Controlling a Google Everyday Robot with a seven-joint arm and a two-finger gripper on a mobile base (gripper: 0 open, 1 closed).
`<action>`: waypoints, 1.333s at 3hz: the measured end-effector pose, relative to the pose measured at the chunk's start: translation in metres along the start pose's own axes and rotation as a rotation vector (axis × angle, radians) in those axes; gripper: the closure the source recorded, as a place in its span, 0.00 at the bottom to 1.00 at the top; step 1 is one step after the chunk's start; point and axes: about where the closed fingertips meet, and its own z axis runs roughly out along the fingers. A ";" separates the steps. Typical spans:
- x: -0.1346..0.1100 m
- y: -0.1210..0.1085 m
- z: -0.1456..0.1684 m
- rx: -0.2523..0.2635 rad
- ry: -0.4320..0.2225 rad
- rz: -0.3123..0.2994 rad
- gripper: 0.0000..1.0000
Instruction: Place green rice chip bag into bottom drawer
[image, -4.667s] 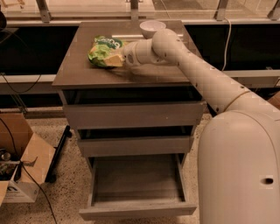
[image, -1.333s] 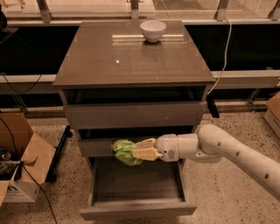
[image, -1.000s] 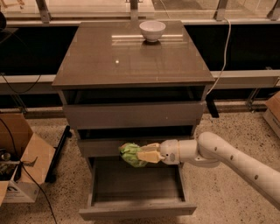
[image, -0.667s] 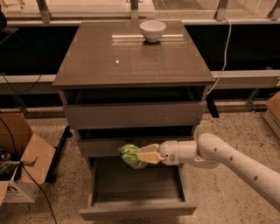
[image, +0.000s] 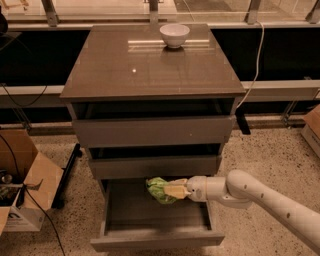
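Note:
The green rice chip bag (image: 158, 189) is held by my gripper (image: 171, 192), which is shut on its right end. The bag hangs just inside the open bottom drawer (image: 156, 240), near its back, a little above the flat grey floor. My white arm (image: 260, 195) reaches in from the right, level with the drawer's upper edge. The bag is in full view by the lower edge of the middle drawer (image: 155, 165).
A white bowl (image: 174, 34) stands at the back of the cabinet top (image: 150, 65). The top drawer (image: 152, 131) is nearly shut. An open cardboard box (image: 22, 185) sits on the floor to the left. A cable (image: 252, 55) hangs at the right.
Earlier the bag was picked off the cabinet top. Over the last second my gripper has carried it down and rightward, from in front of the middle drawer into the bottom drawer.

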 end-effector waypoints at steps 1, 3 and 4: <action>0.033 -0.037 0.001 0.037 -0.032 0.058 1.00; 0.116 -0.118 0.007 0.093 -0.076 0.211 1.00; 0.152 -0.142 0.006 0.133 -0.109 0.292 0.84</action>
